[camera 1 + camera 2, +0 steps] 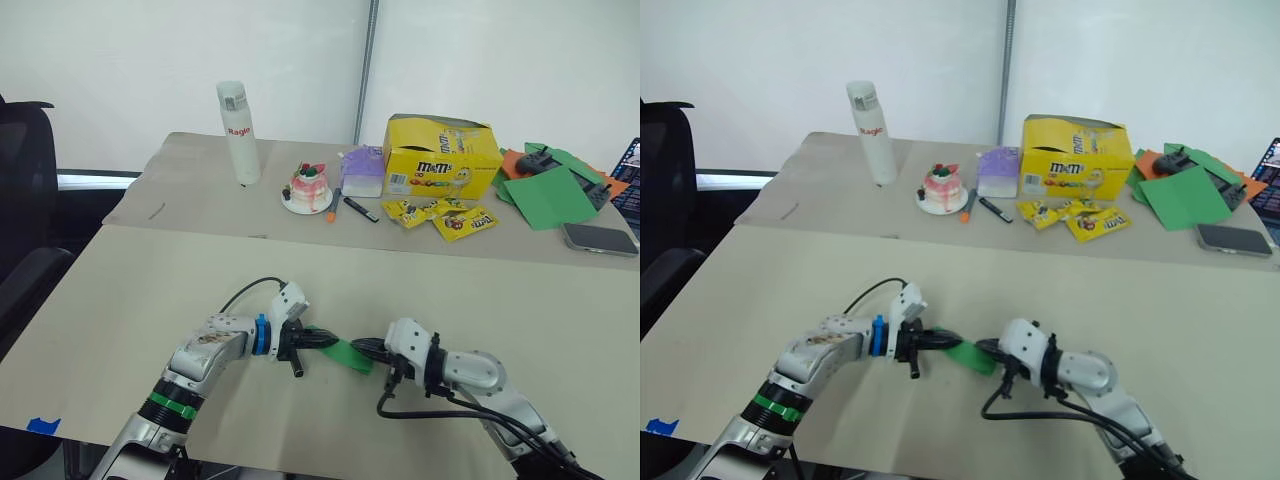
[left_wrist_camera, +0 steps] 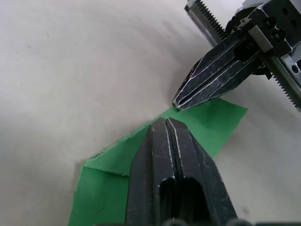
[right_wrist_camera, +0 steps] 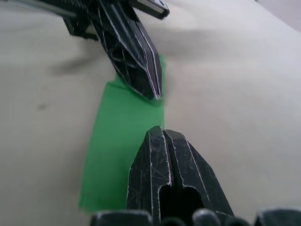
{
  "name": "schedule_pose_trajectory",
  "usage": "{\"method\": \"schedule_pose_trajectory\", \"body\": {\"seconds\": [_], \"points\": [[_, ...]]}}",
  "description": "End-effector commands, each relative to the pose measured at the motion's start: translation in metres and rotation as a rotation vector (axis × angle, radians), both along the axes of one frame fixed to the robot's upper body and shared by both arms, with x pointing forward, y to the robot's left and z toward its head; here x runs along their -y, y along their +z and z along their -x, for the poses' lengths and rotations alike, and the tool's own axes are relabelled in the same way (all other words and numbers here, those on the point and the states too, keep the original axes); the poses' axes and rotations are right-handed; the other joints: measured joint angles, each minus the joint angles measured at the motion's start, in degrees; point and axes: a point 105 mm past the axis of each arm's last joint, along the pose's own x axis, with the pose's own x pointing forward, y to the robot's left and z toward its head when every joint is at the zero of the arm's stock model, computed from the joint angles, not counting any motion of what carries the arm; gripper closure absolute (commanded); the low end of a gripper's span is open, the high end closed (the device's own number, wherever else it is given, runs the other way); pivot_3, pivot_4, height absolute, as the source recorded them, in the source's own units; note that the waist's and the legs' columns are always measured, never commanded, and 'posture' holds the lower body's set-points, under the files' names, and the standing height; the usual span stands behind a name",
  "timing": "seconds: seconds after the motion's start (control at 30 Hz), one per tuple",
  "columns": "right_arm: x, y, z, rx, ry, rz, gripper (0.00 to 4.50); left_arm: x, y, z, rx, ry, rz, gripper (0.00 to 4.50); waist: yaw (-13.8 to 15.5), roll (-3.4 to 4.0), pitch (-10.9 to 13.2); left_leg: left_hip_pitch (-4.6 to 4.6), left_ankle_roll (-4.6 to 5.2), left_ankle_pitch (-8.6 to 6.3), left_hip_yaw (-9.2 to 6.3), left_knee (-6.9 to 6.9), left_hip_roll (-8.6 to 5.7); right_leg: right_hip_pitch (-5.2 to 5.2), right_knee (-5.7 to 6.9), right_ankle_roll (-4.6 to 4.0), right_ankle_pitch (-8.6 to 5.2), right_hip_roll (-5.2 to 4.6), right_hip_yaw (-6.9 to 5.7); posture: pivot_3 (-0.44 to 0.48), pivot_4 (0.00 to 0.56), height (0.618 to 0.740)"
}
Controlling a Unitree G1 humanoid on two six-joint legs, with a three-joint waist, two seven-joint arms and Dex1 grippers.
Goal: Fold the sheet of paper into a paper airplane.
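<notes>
Your sheet of paper (image 1: 347,353) lies flat on the desk (image 1: 130,290), well in front of the yellow M&M's box (image 1: 440,155), already folded into a narrow strip with a slanted crease at one end. Your left claw (image 2: 165,123) and right claw (image 3: 162,133) both have their fingers closed together, the left pinching one end of the strip and the right closed on the other. You look to be flattening a crease mid-fold. Next, you'd likely need one claw pinning while the other lifts an edge for the wing fold.
</notes>
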Motion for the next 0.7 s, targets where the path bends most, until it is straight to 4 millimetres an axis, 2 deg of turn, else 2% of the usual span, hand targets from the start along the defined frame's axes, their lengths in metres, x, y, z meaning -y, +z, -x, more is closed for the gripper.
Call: {"method": "schedule_pose_trajectory", "body": {"seconds": [0.03, 0.2, 0.27, 0.37, 0.47, 0.57, 0.7], "points": [[0.026, -0.014, 0.007, -0.060, -0.071, 0.046, 4.49, -0.008, -0.018, 0.002, -0.051, 0.022, -0.066, 4.50, 0.0, -0.01, -0.1, 0.01, 0.00, 0.00, 0.00, 0.00, 0.00, 0.01, 0.00, 0.00, 0.00, 0.00, 0.01, 0.000, 0.150, 0.722], [0.044, -0.013, 0.018, -0.056, -0.077, 0.062, 4.49, -0.005, -0.018, 0.001, -0.051, 0.010, -0.060, 4.50, 0.1, -0.03, -0.1, 0.14, 0.00, 0.00, 0.01, 0.01, -0.02, 0.14, -0.01, 0.01, 0.00, -0.01, 0.01, 0.000, 0.150, 0.722], [0.044, 0.000, 0.014, -0.015, -0.082, 0.023, 4.49, -0.005, -0.018, 0.002, -0.053, 0.006, -0.058, 4.50, 0.1, -0.03, -0.1, 0.14, 0.00, 0.00, 0.00, 0.01, -0.02, 0.15, -0.03, 0.01, 0.00, -0.01, 0.01, 0.000, 0.150, 0.722], [0.034, 0.031, 0.003, 0.090, -0.072, -0.060, 4.49, -0.004, -0.019, 0.003, -0.057, 0.002, -0.058, 4.50, -0.1, -0.03, -0.1, 0.11, 0.00, 0.00, 0.01, 0.01, -0.03, 0.13, -0.02, 0.02, 0.00, 0.00, 0.02, 0.000, 0.150, 0.722], [0.014, 0.045, 0.003, 0.135, -0.008, -0.092, 4.49, -0.004, -0.020, 0.006, -0.061, -0.001, -0.056, 4.50, -0.1, 0.02, -0.1, 0.03, 0.00, 0.00, 0.01, 0.01, -0.03, 0.02, 0.01, 0.03, 0.01, 0.01, 0.04, 0.000, 0.150, 0.722], [0.001, 0.043, 0.002, 0.119, 0.034, -0.085, 4.49, -0.004, -0.019, 0.006, -0.062, 0.007, -0.048, 4.50, -0.1, 0.03, -0.1, -0.01, 0.00, 0.00, 0.01, 0.01, -0.04, -0.03, 0.01, 0.03, 0.01, 0.08, 0.04, 0.000, 0.150, 0.722], [-0.009, 0.017, 0.004, 0.057, 0.081, 0.015, 4.49, -0.007, -0.015, 0.003, -0.064, 0.054, -0.024, 4.50, -0.1, 0.04, -0.1, -0.07, 0.00, 0.00, 0.00, 0.00, -0.10, -0.06, -0.01, 0.04, 0.00, 0.05, -0.01, 0.000, 0.150, 0.722]]}}
